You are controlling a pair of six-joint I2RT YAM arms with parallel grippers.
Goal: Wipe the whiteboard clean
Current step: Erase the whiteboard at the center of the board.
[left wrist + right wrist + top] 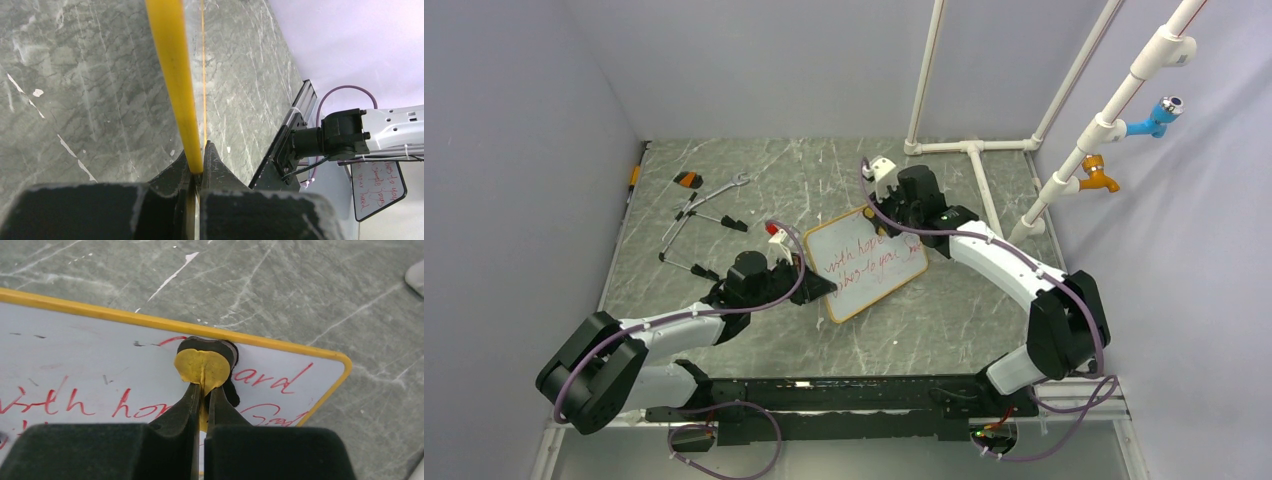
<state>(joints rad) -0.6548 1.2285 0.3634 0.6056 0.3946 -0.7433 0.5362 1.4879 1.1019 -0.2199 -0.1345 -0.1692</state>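
The whiteboard (864, 262) is held up over the middle of the table (964, 330) between the arms. Red writing (75, 402) covers most of its face, so I judge the erasing barely begun. Your left gripper (200, 172) has its jaws clamped on the board's yellow frame (172, 75). Your right gripper (202, 395) has its jaws clamped on a small yellow-and-black eraser (202, 362), which rests on the board just inside the frame.

Watch the anchor: the board is pinched at one edge only, so a hard sideways stroke could pivot it about the left jaws or drag it free. The eraser seems held by a thin tab, so if you press too steeply it may twist in the grip. It also sits close to the frame — a stroke that way could run off the edge.

The overhead view gives you both arms and the board's angle, but neither grip. The left wrist view shows the bite on the frame, not whether the board is held level. Only the right wrist view shows the eraser's contact.
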